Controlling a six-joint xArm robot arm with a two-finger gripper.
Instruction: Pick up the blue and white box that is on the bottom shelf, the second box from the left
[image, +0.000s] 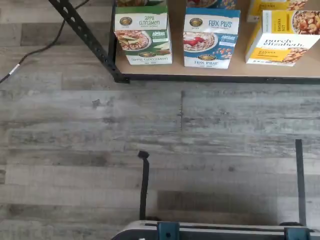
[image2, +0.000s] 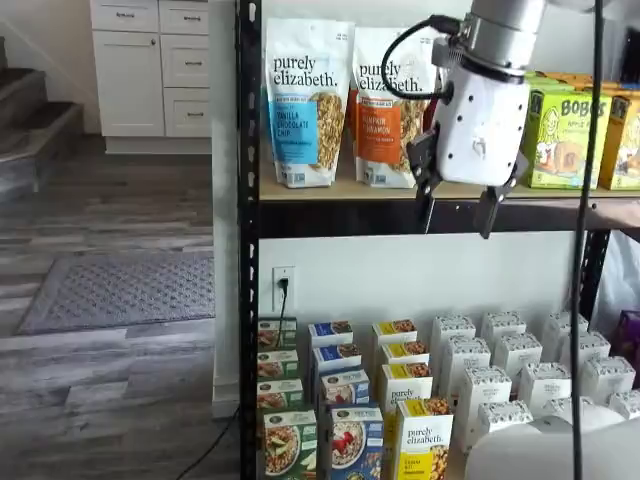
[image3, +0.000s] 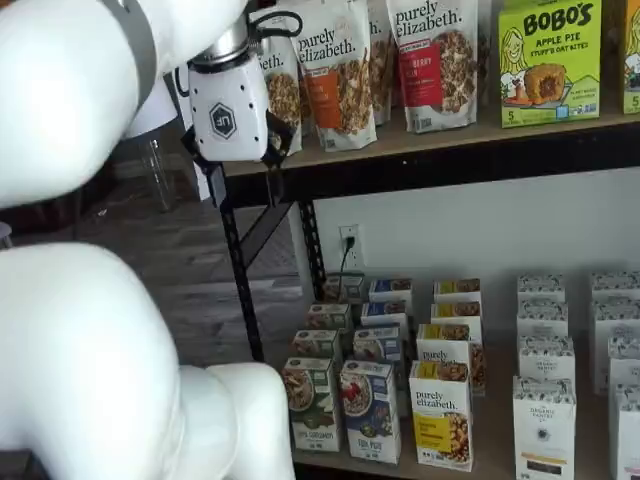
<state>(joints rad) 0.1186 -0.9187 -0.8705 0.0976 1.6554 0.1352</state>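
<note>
The blue and white box (image: 210, 37), lettered "FLAX PLUS", stands upright at the front of the bottom shelf (image: 235, 72), between a green apple cinnamon box (image: 143, 35) and a yellow-and-white purely elizabeth box (image: 282, 37). It shows in both shelf views (image2: 352, 445) (image3: 368, 410), with more blue boxes in a row behind it. My gripper (image2: 460, 212) hangs in front of the upper shelf, far above the box, with a plain gap between its black fingers (image2: 428, 210) and nothing in them. It also shows in a shelf view (image3: 243, 172).
Granola bags (image2: 305, 100) and green Bobo's boxes (image3: 548, 60) stand on the upper board. White boxes (image2: 500, 380) fill the bottom shelf's right side. A black rack post (image2: 248, 240) stands left. A cord runs from a wall outlet (image2: 283, 285). My white arm (image3: 90, 300) blocks the left.
</note>
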